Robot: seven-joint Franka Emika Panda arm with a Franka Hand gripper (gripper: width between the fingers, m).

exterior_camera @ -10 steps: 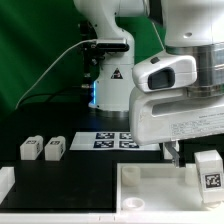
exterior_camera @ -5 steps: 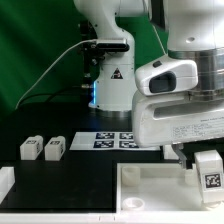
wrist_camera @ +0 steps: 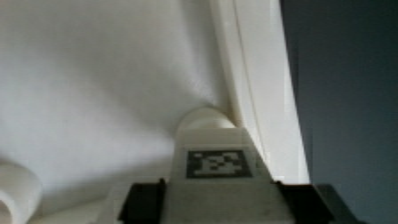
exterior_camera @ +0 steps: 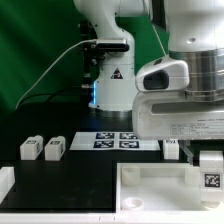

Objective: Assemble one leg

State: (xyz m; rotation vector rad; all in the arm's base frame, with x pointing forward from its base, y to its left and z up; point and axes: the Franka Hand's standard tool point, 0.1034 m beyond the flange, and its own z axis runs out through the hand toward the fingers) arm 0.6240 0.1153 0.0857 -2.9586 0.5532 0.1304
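My gripper point(exterior_camera: 197, 157) is down at the exterior view's right, over the large white tray-shaped piece point(exterior_camera: 150, 192). In the wrist view a leg point(wrist_camera: 217, 150), a stubby white block with a square tag, sits between my gripper point(wrist_camera: 217, 208) and its black pads point(wrist_camera: 150, 204) press against both of its sides. The leg stands next to the tray's raised wall point(wrist_camera: 260, 80). In the exterior view the same leg point(exterior_camera: 212, 176) shows below my hand. Two more legs point(exterior_camera: 29, 149) point(exterior_camera: 53, 148) lie on the black table at the left.
The marker board point(exterior_camera: 115, 141) lies behind the tray, near the robot base point(exterior_camera: 108, 80). A white part point(exterior_camera: 5, 181) sits at the left edge. A rounded white shape point(wrist_camera: 15, 198) shows inside the tray in the wrist view.
My hand has moved toward the exterior view's right and come down around the leg on the tray. The two legs at the left have not moved.
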